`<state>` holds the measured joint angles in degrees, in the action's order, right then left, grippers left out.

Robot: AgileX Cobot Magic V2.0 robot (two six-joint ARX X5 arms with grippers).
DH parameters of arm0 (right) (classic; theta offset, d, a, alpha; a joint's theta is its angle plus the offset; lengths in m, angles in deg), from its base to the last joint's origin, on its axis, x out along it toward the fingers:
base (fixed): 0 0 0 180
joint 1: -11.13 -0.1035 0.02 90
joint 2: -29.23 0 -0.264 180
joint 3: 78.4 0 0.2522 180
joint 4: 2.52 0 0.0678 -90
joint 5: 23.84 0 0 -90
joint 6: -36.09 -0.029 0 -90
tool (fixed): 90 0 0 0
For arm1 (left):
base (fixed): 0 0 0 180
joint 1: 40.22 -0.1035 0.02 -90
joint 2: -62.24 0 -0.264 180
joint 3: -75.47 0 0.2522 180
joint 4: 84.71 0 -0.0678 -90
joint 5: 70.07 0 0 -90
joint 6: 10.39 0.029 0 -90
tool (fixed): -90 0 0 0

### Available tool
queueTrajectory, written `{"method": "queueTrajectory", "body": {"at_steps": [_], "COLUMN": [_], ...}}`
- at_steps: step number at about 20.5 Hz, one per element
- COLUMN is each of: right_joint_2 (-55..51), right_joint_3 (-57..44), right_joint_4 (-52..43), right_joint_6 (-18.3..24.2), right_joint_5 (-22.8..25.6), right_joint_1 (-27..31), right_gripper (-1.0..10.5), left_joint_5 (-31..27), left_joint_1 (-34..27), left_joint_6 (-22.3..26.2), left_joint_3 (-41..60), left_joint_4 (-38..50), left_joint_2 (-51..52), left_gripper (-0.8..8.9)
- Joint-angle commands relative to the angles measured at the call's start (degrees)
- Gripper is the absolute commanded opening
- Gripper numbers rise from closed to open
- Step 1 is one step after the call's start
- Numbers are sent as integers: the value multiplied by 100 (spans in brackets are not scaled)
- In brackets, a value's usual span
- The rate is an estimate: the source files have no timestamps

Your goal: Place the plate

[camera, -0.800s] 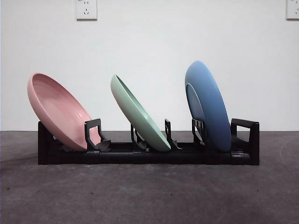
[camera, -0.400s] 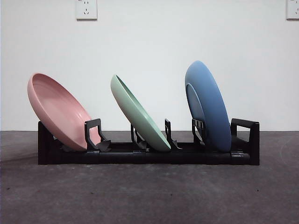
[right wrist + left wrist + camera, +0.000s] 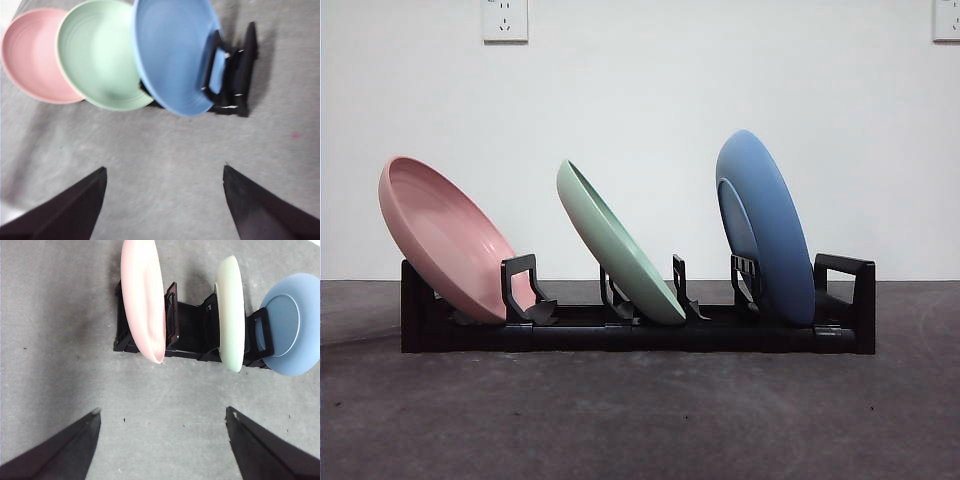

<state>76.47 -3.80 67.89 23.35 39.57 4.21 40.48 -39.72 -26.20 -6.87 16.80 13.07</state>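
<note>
On the grey table (image 3: 640,420), a black rack (image 3: 620,335) holds three plates on edge: pink plate (image 3: 445,240) at one end, green plate (image 3: 618,245) in the middle, blue plate (image 3: 765,225) at the other end. All three lean the same way, blue the most upright. Each sits in its own slot; plates well apart from one another.

Left gripper (image 3: 162,445): jaws spread wide, nothing between them, hanging above bare table near the rack's pink end. Right gripper (image 3: 165,200): jaws likewise spread, empty, above bare table near the blue end. Neither shows in the front view; both stand clear of the rack.

Key relation: no plate is in a gripper and none lies loose on the table. Rack's long axis runs across both wrist views, plates ahead of the jaws. Left is nearer pink, right nearer blue.

Judgement: placing has not begun; no further plate visible to load. Any move toward the rack would risk clipping a plate rim or the raised end handle (image 3: 845,270).

Background: wall sockets (image 3: 505,20).
</note>
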Motion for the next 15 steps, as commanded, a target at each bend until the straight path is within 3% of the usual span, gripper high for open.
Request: {"method": "queueTrajectory", "body": {"at_steps": [1, 8, 15], "right_joint_2": [496, 2653, 4116], "right_joint_3": [313, 1648, 2728], "right_joint_4": [-39, -273, -695], "right_joint_6": [-48, 168, 398], "right_joint_5": [-177, -208, -205], "right_joint_1": [-153, -514, -835], "right_gripper": [333, 330, 329], "left_joint_5": [33, 28, 28], "left_joint_1": [-4, -4, -4], "left_joint_6": [81, 83, 195], "left_joint_3": [-155, -155, -155], "left_joint_4": [42, 42, 42], "left_joint_2": [-42, -44, -42], "left_gripper": [404, 404, 404]}}
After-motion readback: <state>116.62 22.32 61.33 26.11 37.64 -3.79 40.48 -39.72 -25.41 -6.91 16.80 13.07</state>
